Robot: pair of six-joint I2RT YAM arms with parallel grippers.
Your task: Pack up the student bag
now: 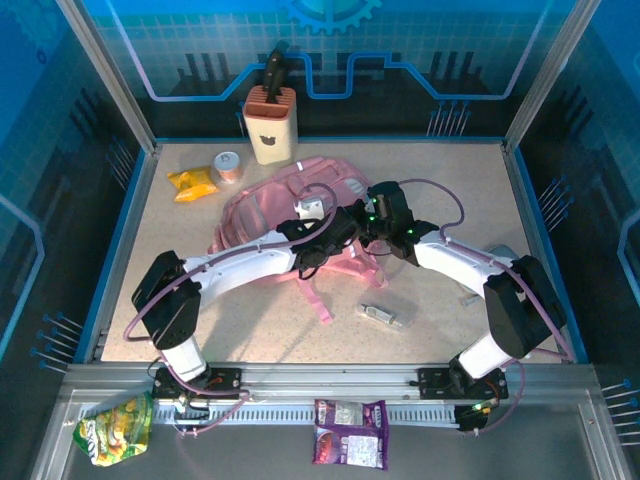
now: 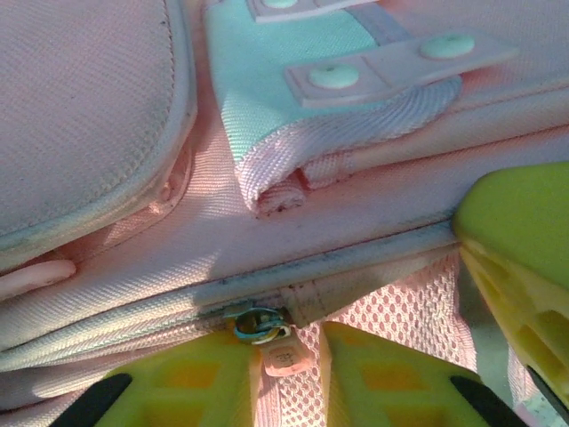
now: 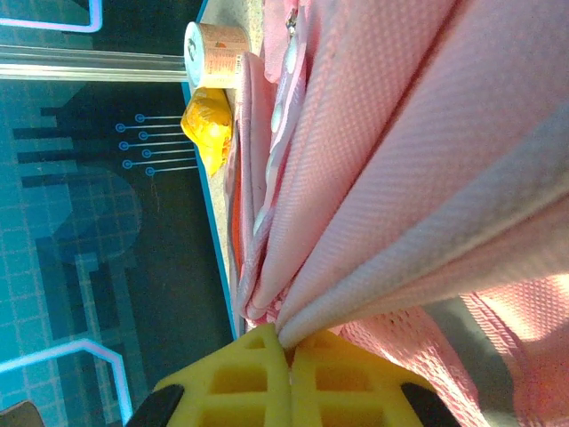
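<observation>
The left tool (image 2: 286, 374) has its yellow fingers (image 2: 187, 382) close on both sides of the small zip pull (image 2: 283, 358). They do not pinch it yet. The right tool (image 3: 289, 374) is clenched on a fold of pink fabric of the student bag (image 1: 265, 205), which runs straight into the seam between its fingers. The bag lies in the middle of the table (image 1: 450, 190), under both tools. Behind it stands a knife block (image 1: 271, 125). To its left lie a yellow packet (image 1: 192, 183) and a small round can (image 1: 229, 167).
</observation>
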